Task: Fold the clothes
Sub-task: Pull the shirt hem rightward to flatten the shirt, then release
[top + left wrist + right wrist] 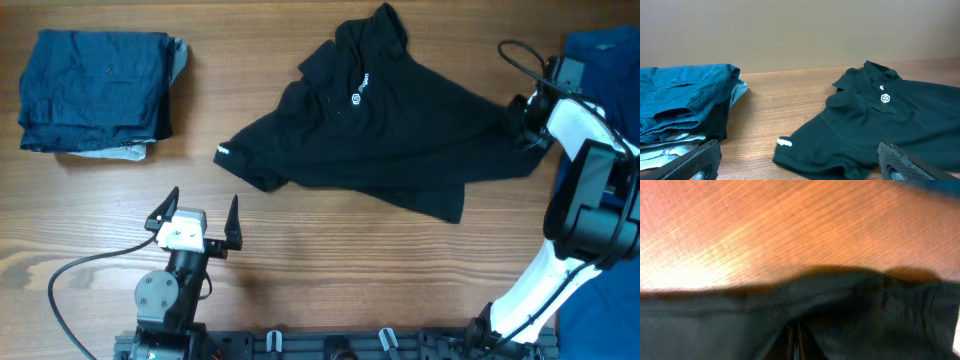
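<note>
We see the black shirt [380, 130] lying spread and rumpled across the middle and right of the wooden table [330, 260], front up, its collar toward the far edge and its small white chest logo [360, 92] showing. One short sleeve reaches toward the left and carries a small white label [222, 151] at its hem. The right gripper [515, 122] sits at the shirt's right edge. From its wrist camera we see its two fingers pressed together at the bottom of the view with dark fabric bunched around them, so we read its jaws as closed on the shirt's cloth. The left gripper [203, 197] hovers well above bare wood near the front edge, well apart from the shirt and just short of the sleeve. Its jaws stand wide open and hold nothing, and in its wrist view both fingers [700, 160] frame the shirt from either side of the picture. At the far left of the table lies a stack of folded dark blue garments [95, 90], with a paler layer peeking out underneath. A royal blue garment [605, 50] lies at the far right edge, behind the right arm. A black cable [70, 275] curves across the wood beside the left arm's base.
</note>
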Controlling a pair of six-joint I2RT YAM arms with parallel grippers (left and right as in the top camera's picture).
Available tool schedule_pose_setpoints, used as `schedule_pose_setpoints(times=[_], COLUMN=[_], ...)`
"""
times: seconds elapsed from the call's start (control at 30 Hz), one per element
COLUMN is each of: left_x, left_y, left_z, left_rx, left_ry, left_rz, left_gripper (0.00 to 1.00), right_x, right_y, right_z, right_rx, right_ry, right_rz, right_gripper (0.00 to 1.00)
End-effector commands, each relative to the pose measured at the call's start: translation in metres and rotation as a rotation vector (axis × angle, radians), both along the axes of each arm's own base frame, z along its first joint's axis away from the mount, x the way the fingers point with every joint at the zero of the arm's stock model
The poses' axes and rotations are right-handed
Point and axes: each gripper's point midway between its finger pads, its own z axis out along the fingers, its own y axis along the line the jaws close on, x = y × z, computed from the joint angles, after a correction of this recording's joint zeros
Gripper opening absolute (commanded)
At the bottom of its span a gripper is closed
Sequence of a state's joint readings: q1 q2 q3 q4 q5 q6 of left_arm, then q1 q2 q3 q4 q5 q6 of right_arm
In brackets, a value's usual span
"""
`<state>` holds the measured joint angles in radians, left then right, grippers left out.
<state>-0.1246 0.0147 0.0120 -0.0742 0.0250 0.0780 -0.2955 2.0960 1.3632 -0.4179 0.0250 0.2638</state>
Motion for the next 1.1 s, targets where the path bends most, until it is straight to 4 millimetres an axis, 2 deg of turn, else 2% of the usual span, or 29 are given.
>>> schedule_pose_setpoints(times=[0.0,0.17,0.23,0.27,0.33,0.43,0.47,0.5,0.57,0.6,0.63,0.67,0.7,0.73,0.77,0.83,0.9,0.97,1.07], left_x=[0.0,0.0,0.0,0.0,0.0,0.0,0.0,0.0,0.0,0.0,0.0,0.0,0.0,0.0,0.0,0.0,0.0,0.0,0.0], left_y=[-0.003,-0.003,-0.003,-0.003,-0.003,-0.003,-0.003,-0.003,-0.003,-0.003,-0.003,-0.003,-0.003,-0.003,-0.003,-0.003,-0.003,-0.003,-0.003], left_z=[-0.002,-0.002,-0.002,-0.002,-0.002,-0.002,-0.002,-0.002,-0.002,-0.002,-0.002,-0.002,-0.002,-0.002,-0.002,-0.002,-0.002,-0.002,-0.002], left_rx=[0.018,0.018,0.018,0.018,0.018,0.018,0.019,0.018,0.018,0.018,0.019,0.018,0.018,0.018,0.018,0.018,0.018,0.018,0.018], left_ry=[-0.003,-0.003,-0.003,-0.003,-0.003,-0.003,-0.003,-0.003,-0.003,-0.003,-0.003,-0.003,-0.003,-0.003,-0.003,-0.003,-0.003,-0.003,-0.003], left_rz=[-0.015,-0.015,-0.015,-0.015,-0.015,-0.015,-0.015,-0.015,-0.015,-0.015,-0.015,-0.015,-0.015,-0.015,-0.015,-0.015,-0.015,-0.015,-0.015], left_gripper=[1.0,1.0,1.0,1.0,1.0,1.0,1.0,1.0,1.0,1.0,1.0,1.0,1.0,1.0,1.0,1.0,1.0,1.0,1.0], right_x=[0.002,0.059,0.087,0.094,0.116,0.134,0.136,0.133,0.106,0.083,0.059,0.036,0.013,-0.008,-0.035,-0.068,-0.097,-0.111,-0.112], right_y=[0.012,0.037,0.05,0.052,0.053,0.05,0.05,0.051,0.055,0.063,0.073,0.083,0.091,0.095,0.098,0.103,0.112,0.114,0.13], right_z=[-0.06,-0.071,-0.064,-0.058,-0.033,0.036,0.079,0.103,0.162,0.183,0.195,0.2,0.2,0.197,0.186,0.16,0.115,0.079,0.046], right_rx=[-0.057,-0.145,-0.189,-0.199,-0.221,-0.27,-0.311,-0.323,-0.299,-0.238,-0.162,-0.095,-0.053,-0.028,0.0,0.067,0.125,0.149,0.225], right_ry=[0.059,-0.139,-0.262,-0.3,-0.394,-0.485,-0.529,-0.546,-0.538,-0.509,-0.471,-0.422,-0.357,-0.288,-0.186,-0.029,0.105,0.136,0.074], right_rz=[0.082,0.184,0.229,0.234,0.233,0.253,0.28,0.286,0.272,0.262,0.255,0.256,0.267,0.267,0.265,0.223,0.221,0.181,0.209], right_gripper=[0.04,0.04,0.04,0.04,0.04,0.1,0.14,0.18,0.25,0.27,0.27,0.22,0.08,0.04,0.04,0.04,0.04,0.04,0.04])
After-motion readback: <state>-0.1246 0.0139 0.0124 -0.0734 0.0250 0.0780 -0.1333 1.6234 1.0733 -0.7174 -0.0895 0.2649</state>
